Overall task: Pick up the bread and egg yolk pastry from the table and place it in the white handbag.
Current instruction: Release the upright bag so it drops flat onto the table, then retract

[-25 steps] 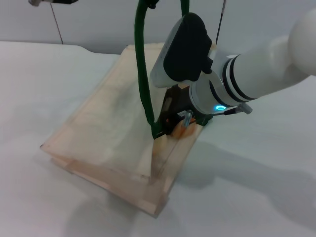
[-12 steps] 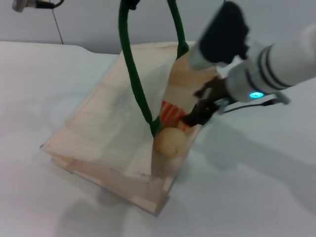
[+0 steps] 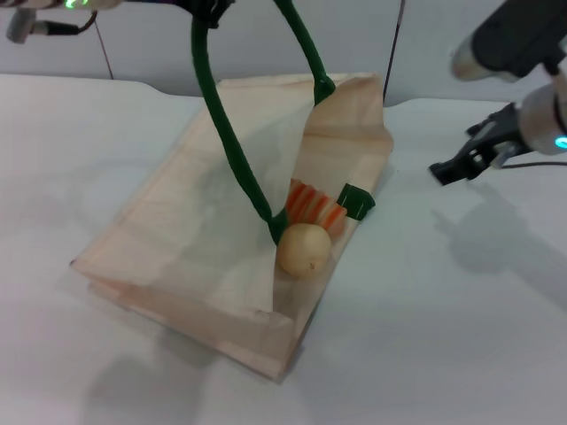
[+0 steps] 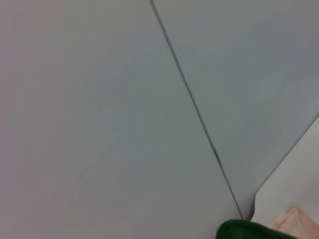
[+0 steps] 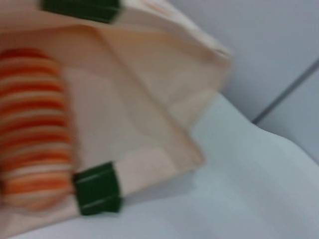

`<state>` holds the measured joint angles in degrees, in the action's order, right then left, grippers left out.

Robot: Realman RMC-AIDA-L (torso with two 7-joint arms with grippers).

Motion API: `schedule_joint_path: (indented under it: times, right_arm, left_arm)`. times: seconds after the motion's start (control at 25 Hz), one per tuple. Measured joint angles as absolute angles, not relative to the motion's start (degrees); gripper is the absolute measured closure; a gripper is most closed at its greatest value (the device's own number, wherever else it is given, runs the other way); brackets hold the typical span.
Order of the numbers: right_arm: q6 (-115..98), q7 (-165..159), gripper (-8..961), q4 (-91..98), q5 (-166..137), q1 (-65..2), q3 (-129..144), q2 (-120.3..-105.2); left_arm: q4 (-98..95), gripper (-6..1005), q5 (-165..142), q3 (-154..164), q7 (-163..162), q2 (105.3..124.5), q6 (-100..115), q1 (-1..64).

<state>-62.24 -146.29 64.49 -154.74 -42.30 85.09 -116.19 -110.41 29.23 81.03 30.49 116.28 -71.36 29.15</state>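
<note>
The white handbag (image 3: 177,230) lies on the table with its mouth held open. The bread (image 3: 312,205), striped orange, lies inside the mouth. The egg yolk pastry (image 3: 305,249), a smooth beige ball, rests just in front of it at the bag's edge. My left gripper (image 3: 205,5) is at the top edge of the head view, shut on the green rope handle (image 3: 226,142) and holding it up. My right gripper (image 3: 452,166) is open and empty, above the table to the right of the bag. The right wrist view shows the bread (image 5: 32,129) inside the bag (image 5: 144,69).
The white table (image 3: 461,319) stretches around the bag. A grey wall with a dark seam (image 3: 104,49) stands behind it. A second green handle end (image 3: 356,200) lies at the bag's right rim.
My right gripper has pulled out of the bag's mouth and moved right, away from it. The egg yolk pastry now lies in the bag beside the bread.
</note>
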Motion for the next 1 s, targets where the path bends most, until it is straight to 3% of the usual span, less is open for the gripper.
schedule_joint_path:
  times: [0.4, 0.72, 0.92, 1.0]
  right_arm:
    - [-62.41, -146.65, 158, 65.65, -156.52, -40.29, 81.81, -116.15]
    - [-61.54, -146.69, 157, 65.56, -157.24, -39.70, 81.06, -116.33]
    - [-60.86, -146.89, 157, 65.97, -156.77, -38.67, 80.97, -116.43]
    - [-60.82, -147.16, 157, 65.80, -156.76, -38.65, 80.95, -116.45]
  left_arm:
    - [-103.63, 854, 30.19, 81.56, 31.09, 116.28, -66.71, 28.49]
    - [-92.71, 547, 34.70, 82.10, 32.51, 116.28, -59.34, 28.71]
    - [-88.78, 273, 39.57, 82.68, 36.85, 116.28, -54.88, 28.17]
    - [-87.92, 265, 41.41, 82.69, 38.30, 116.28, -54.01, 28.12]
